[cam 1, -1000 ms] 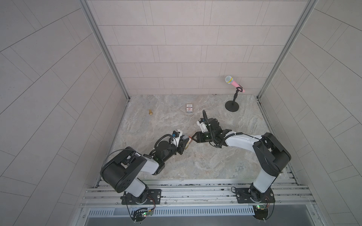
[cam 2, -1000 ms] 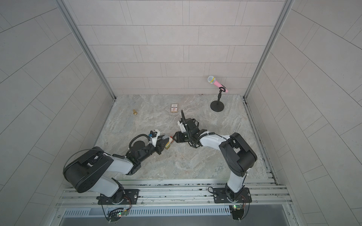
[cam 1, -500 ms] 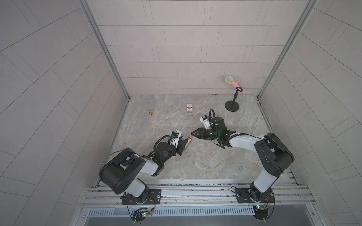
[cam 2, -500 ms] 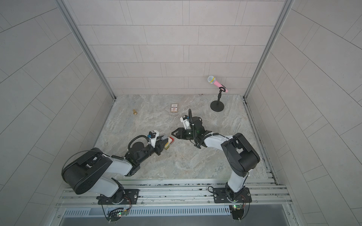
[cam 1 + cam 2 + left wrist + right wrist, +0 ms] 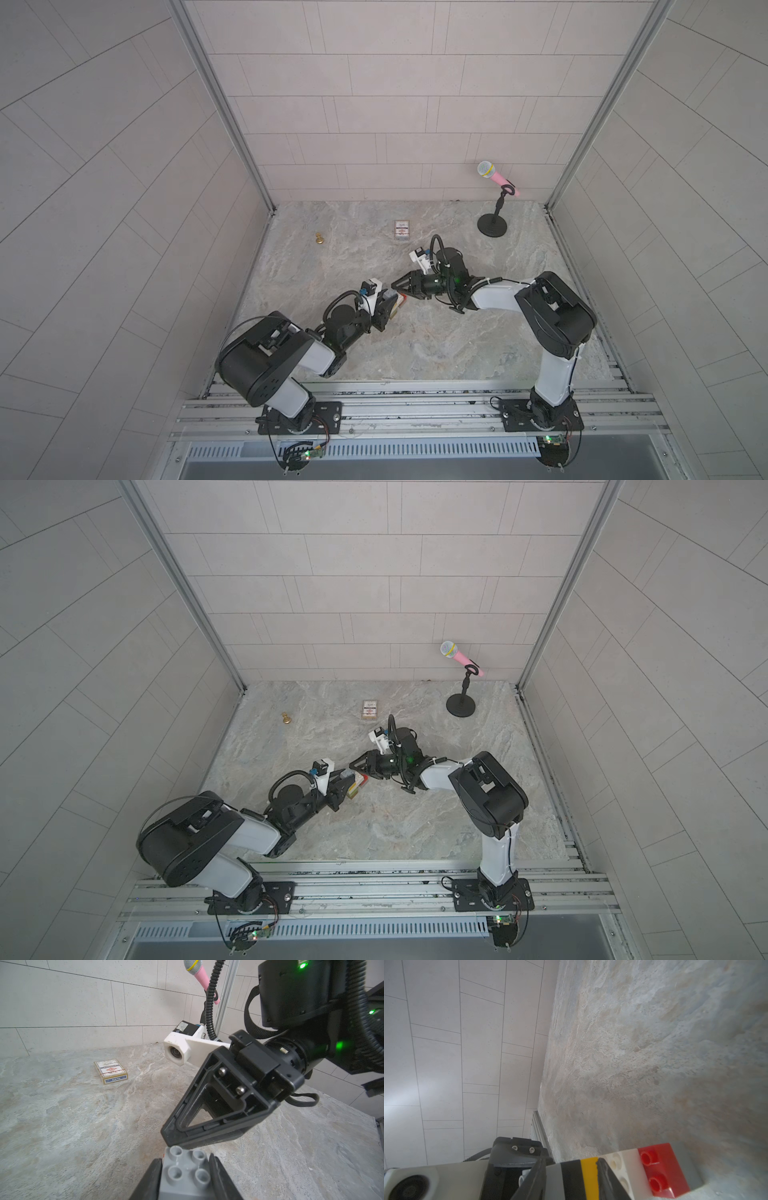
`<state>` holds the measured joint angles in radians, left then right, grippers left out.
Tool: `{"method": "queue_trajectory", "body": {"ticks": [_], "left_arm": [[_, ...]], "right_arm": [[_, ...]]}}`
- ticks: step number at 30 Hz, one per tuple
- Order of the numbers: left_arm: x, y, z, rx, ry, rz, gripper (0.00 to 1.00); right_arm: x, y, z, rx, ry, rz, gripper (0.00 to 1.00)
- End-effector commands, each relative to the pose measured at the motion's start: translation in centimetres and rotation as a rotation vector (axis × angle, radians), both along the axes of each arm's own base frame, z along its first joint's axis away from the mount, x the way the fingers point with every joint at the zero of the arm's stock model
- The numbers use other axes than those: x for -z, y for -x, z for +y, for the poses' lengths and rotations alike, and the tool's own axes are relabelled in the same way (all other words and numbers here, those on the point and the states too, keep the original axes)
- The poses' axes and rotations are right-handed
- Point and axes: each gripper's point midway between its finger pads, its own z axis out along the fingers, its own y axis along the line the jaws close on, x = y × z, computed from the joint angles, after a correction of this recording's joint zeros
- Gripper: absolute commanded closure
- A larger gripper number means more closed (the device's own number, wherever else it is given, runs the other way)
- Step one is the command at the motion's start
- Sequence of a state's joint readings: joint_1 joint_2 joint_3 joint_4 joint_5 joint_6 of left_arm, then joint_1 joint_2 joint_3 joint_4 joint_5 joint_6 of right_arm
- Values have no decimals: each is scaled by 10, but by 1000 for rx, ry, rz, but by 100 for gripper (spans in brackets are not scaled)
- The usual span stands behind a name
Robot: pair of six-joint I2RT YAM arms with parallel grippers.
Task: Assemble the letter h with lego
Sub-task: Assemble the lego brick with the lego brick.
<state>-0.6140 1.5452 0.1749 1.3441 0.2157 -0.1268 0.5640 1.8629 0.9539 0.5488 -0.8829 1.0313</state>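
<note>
Left claw clamps the lego stack; right claw stands part-open just beside it, gripping nothing.

We see the lego joined in one row: black, yellow, white, then a red brick with two studs showing; its black and yellow bands lie in the gap of the right tool, whether touched we cannot tell; the grey brick, four studs facing out, sits clamped between the fingers of the left tool, just under the right tool's tip.
</note>
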Motion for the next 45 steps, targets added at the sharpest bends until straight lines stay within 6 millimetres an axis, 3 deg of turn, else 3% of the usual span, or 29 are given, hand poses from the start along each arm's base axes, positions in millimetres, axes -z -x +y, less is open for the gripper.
{"method": "queue_trajectory", "body": {"ticks": [1, 7, 20, 29, 39, 45], "left_arm": [[17, 4, 1, 2, -33, 44, 70], [18, 2, 3, -9, -38, 46, 69], [11, 0, 5, -27, -28, 26, 51], [-4, -1, 4, -26, -4, -11, 45], [-23, 4, 2, 0, 27, -36, 23], [-32, 8, -4, 42, 49, -33, 20]], "right_arm": [[-19, 18, 15, -93, -76, 3, 58], [-31, 26, 19, -122, -121, 5, 63], [-18, 43, 23, -160, -85, 54, 71], [-15, 47, 26, -177, -75, 64, 75], [-13, 49, 28, -184, -60, 66, 75], [-13, 50, 28, -185, -59, 67, 75]]}}
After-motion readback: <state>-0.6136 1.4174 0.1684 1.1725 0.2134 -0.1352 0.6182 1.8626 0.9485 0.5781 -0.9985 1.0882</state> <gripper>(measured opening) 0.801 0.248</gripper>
